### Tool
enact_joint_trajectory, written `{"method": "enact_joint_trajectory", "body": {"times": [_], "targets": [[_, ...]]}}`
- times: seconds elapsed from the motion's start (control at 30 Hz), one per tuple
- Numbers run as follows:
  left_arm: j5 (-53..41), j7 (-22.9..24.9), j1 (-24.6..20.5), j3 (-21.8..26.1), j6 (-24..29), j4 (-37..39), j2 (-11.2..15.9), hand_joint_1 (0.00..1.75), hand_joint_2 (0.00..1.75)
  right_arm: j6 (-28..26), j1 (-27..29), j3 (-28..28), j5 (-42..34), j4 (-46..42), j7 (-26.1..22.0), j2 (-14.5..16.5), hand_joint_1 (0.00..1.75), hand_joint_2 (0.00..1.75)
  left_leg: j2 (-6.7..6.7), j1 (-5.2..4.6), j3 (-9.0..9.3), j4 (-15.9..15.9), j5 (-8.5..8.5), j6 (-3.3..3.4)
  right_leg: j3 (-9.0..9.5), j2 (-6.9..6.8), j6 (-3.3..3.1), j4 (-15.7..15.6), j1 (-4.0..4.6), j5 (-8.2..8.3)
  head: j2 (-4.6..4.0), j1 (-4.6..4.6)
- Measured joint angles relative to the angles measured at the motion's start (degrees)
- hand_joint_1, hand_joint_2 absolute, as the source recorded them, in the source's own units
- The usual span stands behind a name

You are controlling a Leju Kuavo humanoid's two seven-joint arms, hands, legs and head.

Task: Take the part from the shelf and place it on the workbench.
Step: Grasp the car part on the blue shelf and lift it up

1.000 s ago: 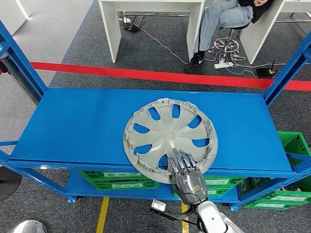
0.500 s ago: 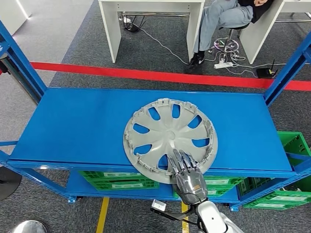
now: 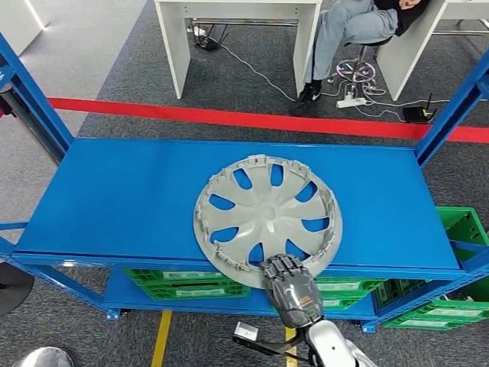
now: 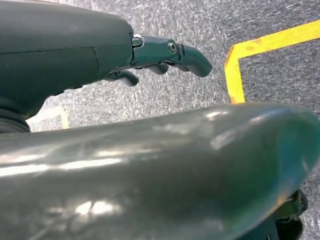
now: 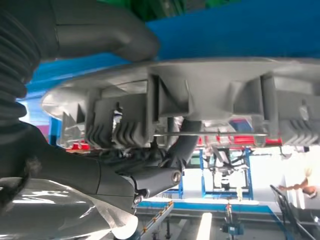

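A grey wheel cover [image 3: 268, 218] lies flat on the blue shelf [image 3: 115, 199], a little right of its middle, with its near rim over the shelf's front edge. My right hand [image 3: 291, 287] comes up from below and its fingers curl over that near rim. In the right wrist view the thumb [image 5: 113, 35] lies on one face of the wheel cover [image 5: 211, 95] and the fingers [image 5: 158, 175] hook into the ribbed rim on the other face, so the hand grips it. My left hand [image 4: 166, 55] hangs over the grey floor, fingers apart, holding nothing.
Green crates [image 3: 184, 283] sit on the lower shelf and more [image 3: 461, 229] stand at the right. Blue uprights [image 3: 34, 99] frame both shelf ends. Beyond a red floor line [image 3: 231, 118] stand white tables [image 3: 173, 46], a seated person [image 3: 357, 23] and cables [image 3: 357, 84].
My right hand's fingers, lying stretched out on the wheel cover before, have curled in around its near rim, and the hand has pulled back slightly. The wheel cover has not moved.
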Motion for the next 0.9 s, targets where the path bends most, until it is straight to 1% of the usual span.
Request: {"method": "enact_joint_trajectory", "body": {"times": [0.1,0.27,0.4,0.67,0.9], "targets": [[0.89,-0.61,0.02,0.69,0.1,0.0,-0.01,0.0,0.0,0.77,0.75,0.48,-0.36,-3.38,-0.15,-0.81,1.75,1.75,0.0,0.0,-0.01,0.0,0.0,0.0,-0.01,0.01,0.0,0.0,0.0,0.0,0.0,0.0],[2.27,-2.91,0.06,1.9,0.31,0.0,-0.02,0.0,0.0,0.78,1.57,1.27,-0.4,-8.04,-0.38,-2.04,1.75,1.75,0.0,0.0,-0.02,0.0,0.0,0.0,-0.03,0.0,0.0,0.0,0.0,0.0,0.0,-0.01],[2.59,-3.85,0.09,2.65,0.34,0.0,-0.02,0.0,0.0,0.78,2.11,1.78,-0.4,-10.78,-0.57,-2.68,1.75,1.75,0.0,0.0,-0.04,0.0,0.0,0.0,-0.04,0.0,0.0,0.0,0.0,0.0,0.0,0.0],[2.79,-4.29,0.11,3.01,0.68,0.0,-0.02,0.0,0.0,0.75,2.48,2.43,-0.33,-13.38,-0.96,-2.99,1.75,1.75,0.0,0.0,-0.05,0.0,0.0,0.0,-0.04,0.0,0.0,0.0,0.0,0.0,0.0,0.0],[3.47,-5.65,0.13,3.48,1.2,0.0,-0.02,0.0,0.0,0.64,2.88,2.47,0.96,-16.26,-1.98,-3.07,1.75,1.75,0.0,0.0,-0.06,0.0,0.0,0.0,-0.05,0.0,0.0,0.0,0.0,0.0,0.0,0.0]]}}
